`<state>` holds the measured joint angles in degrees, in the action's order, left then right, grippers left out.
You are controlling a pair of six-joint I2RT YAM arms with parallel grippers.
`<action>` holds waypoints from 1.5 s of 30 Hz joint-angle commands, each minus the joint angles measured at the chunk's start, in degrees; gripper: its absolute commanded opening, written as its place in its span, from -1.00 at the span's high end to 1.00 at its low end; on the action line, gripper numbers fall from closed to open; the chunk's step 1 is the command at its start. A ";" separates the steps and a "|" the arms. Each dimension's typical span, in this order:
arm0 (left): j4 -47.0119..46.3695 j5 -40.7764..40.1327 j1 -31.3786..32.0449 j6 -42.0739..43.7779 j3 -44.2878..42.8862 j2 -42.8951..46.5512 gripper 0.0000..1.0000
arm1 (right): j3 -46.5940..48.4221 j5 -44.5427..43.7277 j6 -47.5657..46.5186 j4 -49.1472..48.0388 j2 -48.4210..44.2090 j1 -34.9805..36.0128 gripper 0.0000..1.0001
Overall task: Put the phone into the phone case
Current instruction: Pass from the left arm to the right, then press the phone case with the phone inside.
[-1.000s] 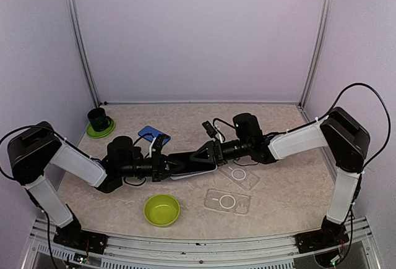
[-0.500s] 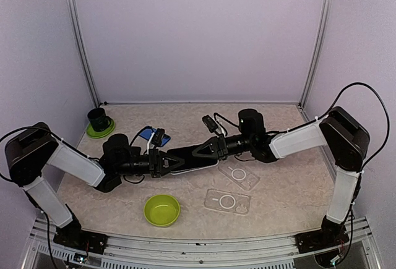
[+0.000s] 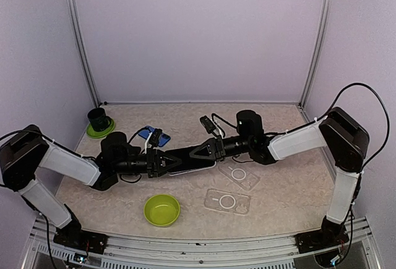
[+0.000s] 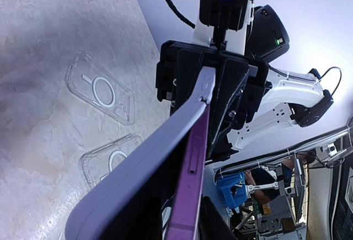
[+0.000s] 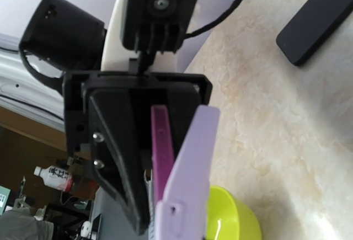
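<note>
Robot lab cell, lilac walls (image 3: 198,34), aluminium frame (image 3: 79,40), marbled tabletop (image 3: 291,179)

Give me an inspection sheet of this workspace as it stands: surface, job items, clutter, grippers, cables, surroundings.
Surface: beige mottled table, no spills seen.
Job's things: purple phone held off the table between both arms, with a lavender case along one face; cannot tell whether it is fully seated. Farther clear case and nearer clear case lie flat, right of centre.
Clutter: green bowl near the front; black cup on green saucer, far left; blue flat item behind the left wrist.
Grippers: right gripper shut on the phone's end; left gripper at the other end, grip unclear.
Cables: black cable loops above the right arm.
Surroundings: lilac walls, metal posts.
</note>
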<state>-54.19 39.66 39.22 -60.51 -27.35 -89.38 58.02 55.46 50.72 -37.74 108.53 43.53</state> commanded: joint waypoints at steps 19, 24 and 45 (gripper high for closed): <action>17.16 -2.31 -4.33 11.24 0.26 19.80 -0.03 | -3.10 4.24 -11.38 1.42 -4.91 2.71 1.00; 17.73 0.34 -4.37 12.93 0.24 20.86 -0.28 | -2.08 3.30 -20.51 9.37 -7.68 4.11 1.00; 31.54 -0.06 -0.69 24.38 -1.07 27.06 -0.46 | -1.34 3.88 -35.90 21.65 -13.70 5.61 1.00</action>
<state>-25.74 37.87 36.34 -39.62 -26.72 -61.91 55.57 56.14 18.48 -14.98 99.09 48.71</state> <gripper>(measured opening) 0.727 0.106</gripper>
